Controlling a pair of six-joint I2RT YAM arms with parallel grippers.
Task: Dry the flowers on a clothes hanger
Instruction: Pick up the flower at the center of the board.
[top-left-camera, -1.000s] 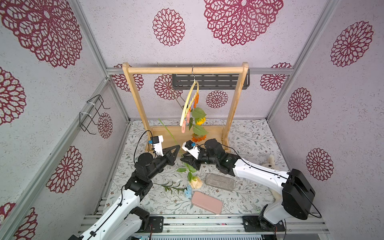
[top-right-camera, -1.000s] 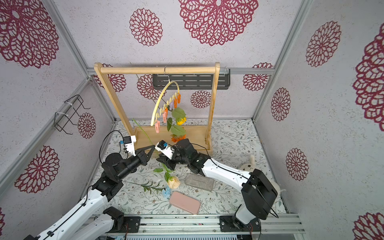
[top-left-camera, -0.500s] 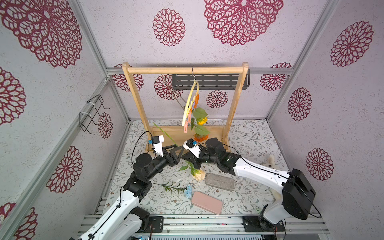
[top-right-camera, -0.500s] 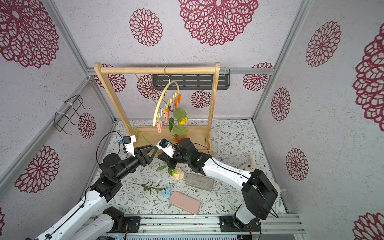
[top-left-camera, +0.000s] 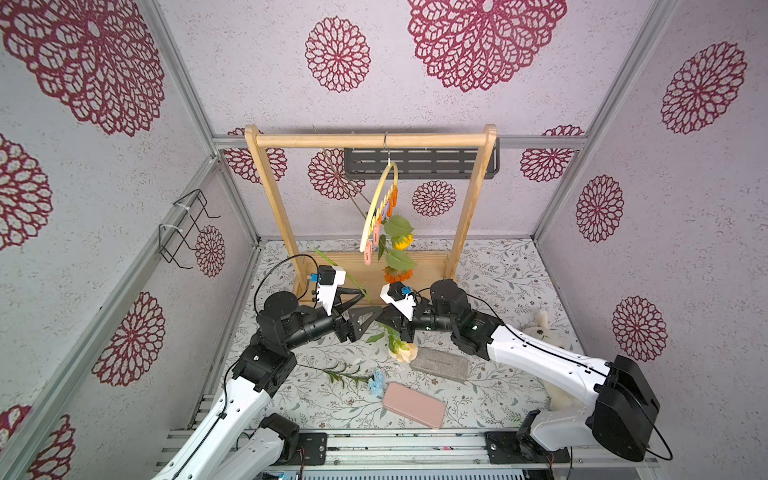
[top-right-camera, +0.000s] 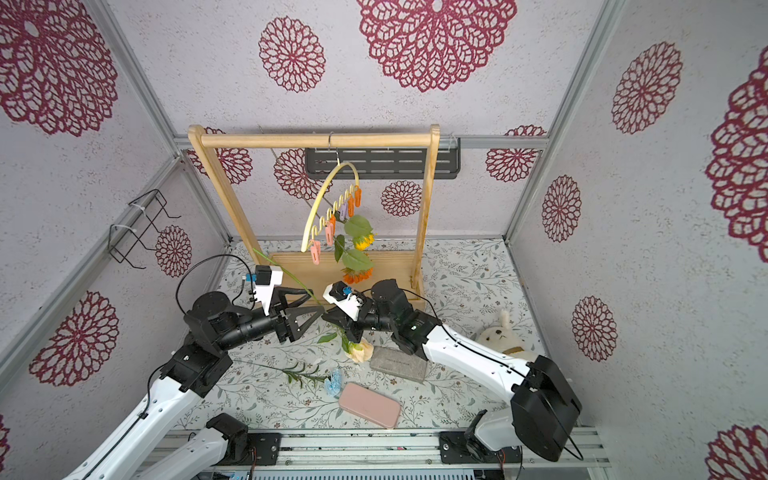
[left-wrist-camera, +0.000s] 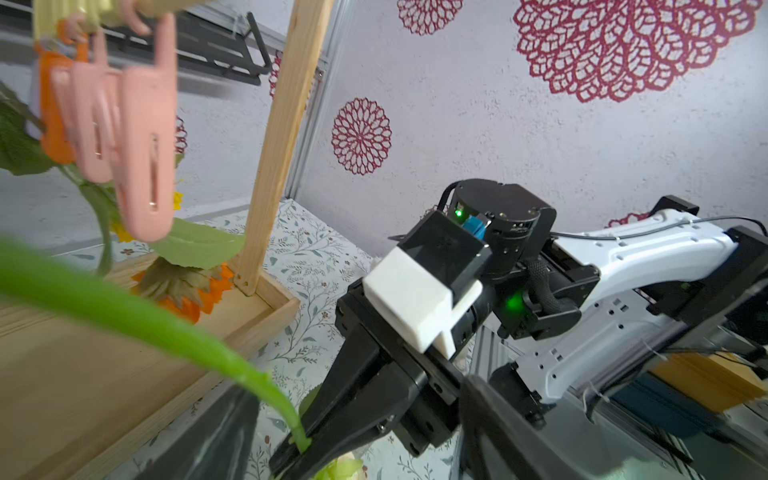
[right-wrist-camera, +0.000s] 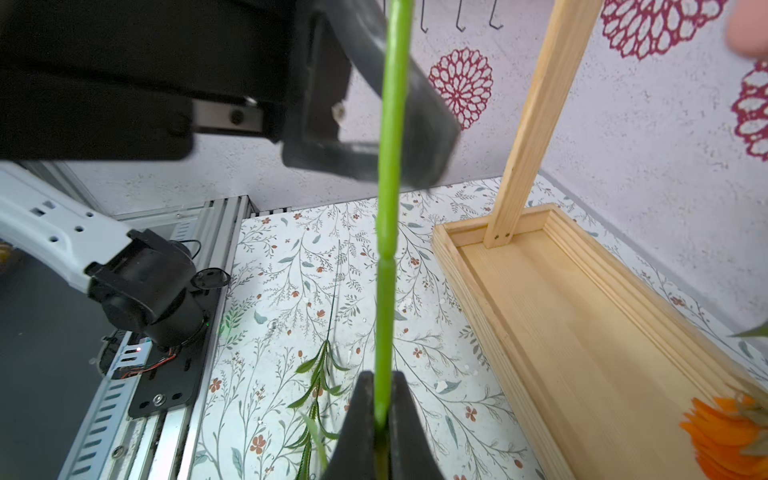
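Note:
The clothes hanger (top-left-camera: 377, 210) (top-right-camera: 322, 199) hangs from the wooden rack, with a sunflower (top-left-camera: 404, 241) and an orange bloom (top-left-camera: 397, 274) clipped on, heads down. My right gripper (top-left-camera: 382, 322) (right-wrist-camera: 381, 409) is shut on the green stem (right-wrist-camera: 386, 249) of the cream rose (top-left-camera: 404, 352), whose bloom dangles just under it. The stem (top-left-camera: 345, 274) slants up to the left past my left gripper (top-left-camera: 370, 303) (top-right-camera: 313, 301). That gripper stands open, its fingers (left-wrist-camera: 490, 415) on either side of the stem and apart from it. A light blue flower (top-left-camera: 376, 380) lies on the floor.
The wooden rack (top-left-camera: 374, 139) has a tray base (right-wrist-camera: 582, 316) right behind both grippers. A grey block (top-left-camera: 440, 363) and a pink case (top-left-camera: 413, 405) lie in front, and a plush toy (top-left-camera: 540, 328) sits at the right. A black wire rack (top-left-camera: 187, 228) is on the left wall.
My right gripper has shut on the rose stem and my left gripper has opened off it. The rose bloom has shifted a little toward the rack.

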